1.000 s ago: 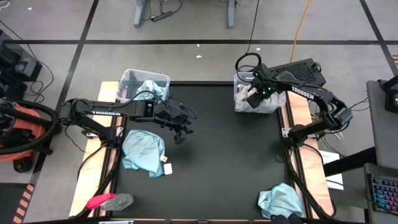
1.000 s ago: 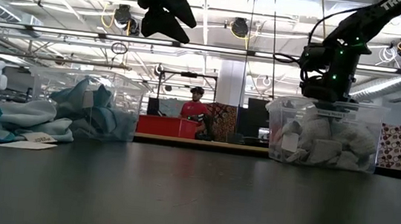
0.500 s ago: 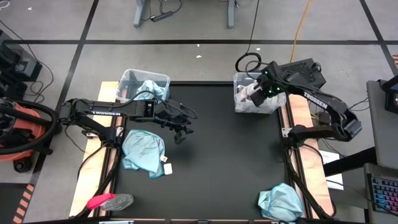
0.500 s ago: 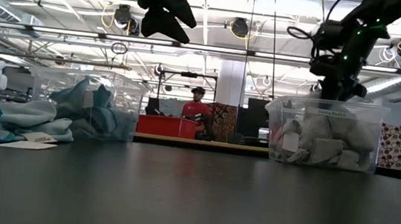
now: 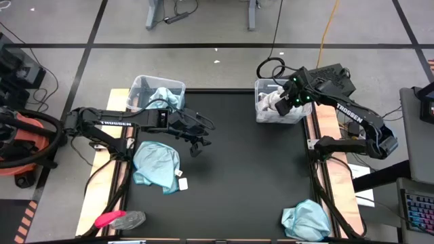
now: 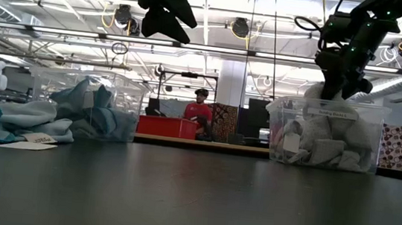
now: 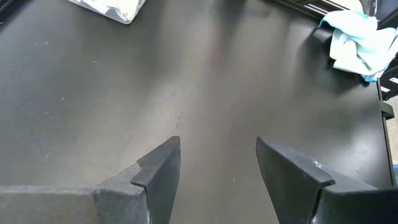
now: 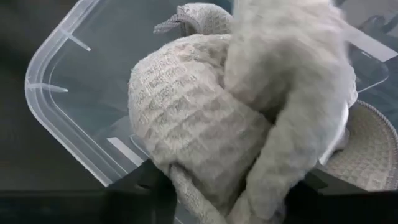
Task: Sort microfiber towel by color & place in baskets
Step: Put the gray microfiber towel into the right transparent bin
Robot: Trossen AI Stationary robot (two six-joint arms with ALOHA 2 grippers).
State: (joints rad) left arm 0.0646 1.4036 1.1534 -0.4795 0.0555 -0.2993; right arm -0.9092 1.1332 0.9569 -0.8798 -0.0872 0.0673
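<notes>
A pale grey towel [image 8: 205, 118] is bunched between my right gripper's [image 8: 230, 180] fingers, above the right clear basket [image 5: 259, 85], which holds more grey towels. In the low view this bunch [image 6: 315, 91] stands above the basket's rim. My right gripper [image 5: 281, 102] is tilted over that basket, its fingers spread. My left gripper [image 5: 196, 146] hangs open over bare table, clear of everything. One teal towel [image 5: 156, 165] lies flat near the table's left edge. Another teal towel [image 5: 306, 218] lies at the near right corner. The left basket [image 5: 139, 83] holds teal cloth. My right gripper has the grey towel's bunched top [image 8: 249, 149] lying between and over its spread fingers. The cloth hides the fingertips. The fingers come slanting down from the table's right side. The lower part of the towel sits in the right basket [image 8: 56, 106].
A pink-and-grey object [image 5: 119, 219] lies at the table's near left corner. A small white tag [image 5: 182, 183] lies on the table by the left teal towel. The middle of the black table [image 5: 237, 169] is bare. People show in the room beyond the table.
My right gripper has risen out of the right basket and turned a little, staying over the basket. The grey towel's top now stands above the basket rim. My left arm has kept still.
</notes>
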